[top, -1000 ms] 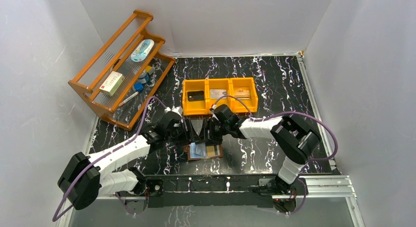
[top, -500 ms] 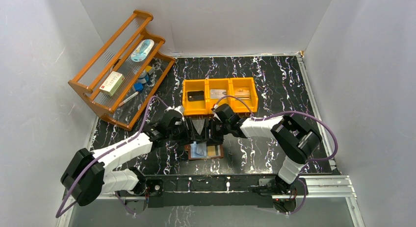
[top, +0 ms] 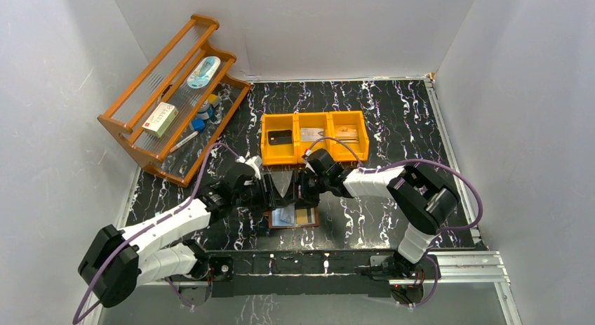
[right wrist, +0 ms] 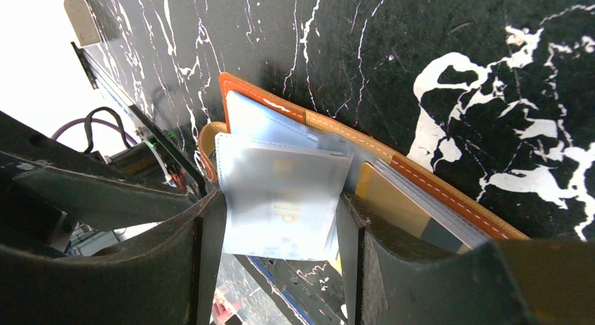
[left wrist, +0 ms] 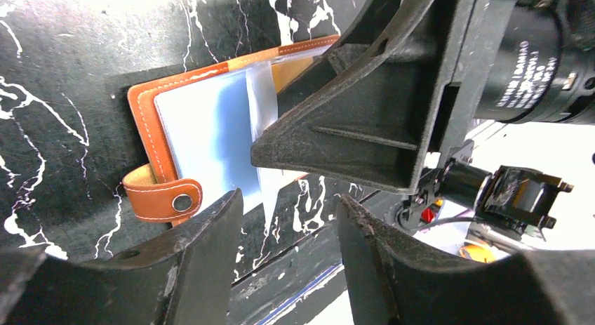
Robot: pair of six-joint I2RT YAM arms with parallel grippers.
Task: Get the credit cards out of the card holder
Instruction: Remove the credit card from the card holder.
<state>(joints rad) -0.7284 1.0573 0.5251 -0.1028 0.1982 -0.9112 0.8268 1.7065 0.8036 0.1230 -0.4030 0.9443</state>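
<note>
Swinging in toward the left side of the card holder, your left gripper has crept nearer over the last second. The arm behind it has shifted slightly outward. Its fingers stand apart with nothing between them, and they hang just short of the card holder's near edge, beside the snap tab.

The card holder itself has not shifted. It lies open and flat on the table, between the two grippers.

Above the card holder's middle, your right gripper has stayed put. Its fingers are spread with a clear pocket leaf standing up between them, though whether they press on the leaf's edges is unclear. On the card holder's right half, a tan card is tucked in a pocket.

Beyond the card holder's far edge, the orange bin holds one card in each compartment. So the job looks mostly done, with this tan card left. Your left gripper's approach reads as setting up to pin the leather or take that card while the right keeps the leaf clear.
</note>
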